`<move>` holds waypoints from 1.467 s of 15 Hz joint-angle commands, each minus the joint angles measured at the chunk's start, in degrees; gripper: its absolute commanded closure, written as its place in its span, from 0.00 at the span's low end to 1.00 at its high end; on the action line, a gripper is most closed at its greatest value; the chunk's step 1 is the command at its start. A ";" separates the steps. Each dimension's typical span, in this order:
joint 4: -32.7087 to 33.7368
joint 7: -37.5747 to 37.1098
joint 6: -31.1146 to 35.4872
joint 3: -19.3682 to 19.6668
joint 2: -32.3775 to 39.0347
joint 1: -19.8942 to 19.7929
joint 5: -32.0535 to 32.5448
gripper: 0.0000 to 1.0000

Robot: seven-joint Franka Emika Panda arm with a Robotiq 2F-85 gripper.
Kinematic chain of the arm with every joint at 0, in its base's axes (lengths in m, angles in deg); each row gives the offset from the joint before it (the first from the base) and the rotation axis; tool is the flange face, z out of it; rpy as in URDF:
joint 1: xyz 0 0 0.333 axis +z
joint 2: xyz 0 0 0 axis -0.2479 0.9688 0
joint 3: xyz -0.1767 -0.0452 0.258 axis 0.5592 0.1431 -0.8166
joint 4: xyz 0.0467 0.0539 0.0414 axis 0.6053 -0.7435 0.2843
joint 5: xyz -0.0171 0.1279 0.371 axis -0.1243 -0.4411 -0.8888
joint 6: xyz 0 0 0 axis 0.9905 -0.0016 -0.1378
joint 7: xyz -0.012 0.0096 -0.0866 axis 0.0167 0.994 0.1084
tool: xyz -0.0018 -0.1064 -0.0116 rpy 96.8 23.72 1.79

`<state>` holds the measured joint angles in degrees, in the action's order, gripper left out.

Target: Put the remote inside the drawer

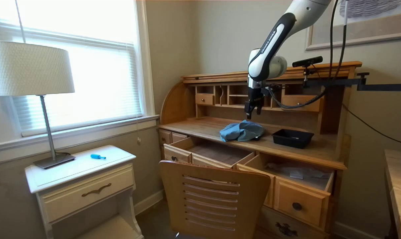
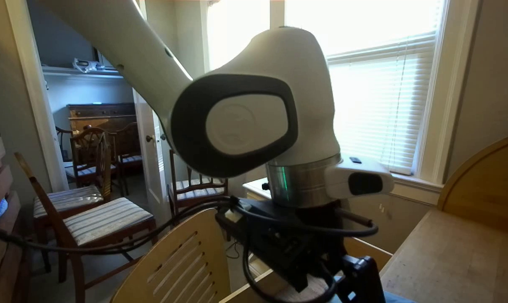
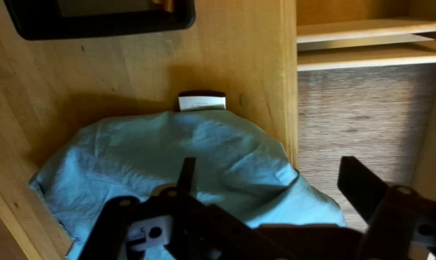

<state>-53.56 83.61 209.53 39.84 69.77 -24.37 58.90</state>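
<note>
A dark object with a white label (image 3: 202, 102), probably the remote, sticks out from under a crumpled blue cloth (image 3: 189, 144) on the desktop; most of it is hidden. The cloth also shows in an exterior view (image 1: 241, 131), with a dark end at its right edge. My gripper (image 3: 270, 177) is open and empty above the cloth, its fingers wide apart. It also hangs over the cloth in an exterior view (image 1: 254, 114). Two desk drawers are pulled out below the desktop: a left drawer (image 1: 217, 150) and a right drawer (image 1: 300, 200) with clear plastic inside.
A black tray (image 1: 291, 143) stands on the desktop right of the cloth. Cubbies with small drawers (image 1: 204, 99) line the back. A wooden chair (image 1: 213, 196) stands before the drawers. A camera arm (image 1: 383, 87) reaches in at the right. A white nightstand (image 1: 87, 162) is at the left.
</note>
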 commanded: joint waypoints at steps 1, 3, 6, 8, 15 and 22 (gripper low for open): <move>-2.68 -1.22 6.94 1.54 1.06 -0.09 3.85 0.00; -2.23 -3.94 12.12 2.50 3.24 0.59 3.69 0.00; -1.99 -3.53 11.77 1.93 3.45 -0.19 2.71 0.00; -1.89 -4.72 13.22 2.50 4.81 0.48 2.64 0.00; -0.56 -5.65 10.97 5.13 7.27 2.51 4.45 0.00; 6.14 -3.31 3.82 4.81 11.50 0.03 5.03 0.00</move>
<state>-52.57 79.27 215.70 45.26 78.11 -22.74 61.80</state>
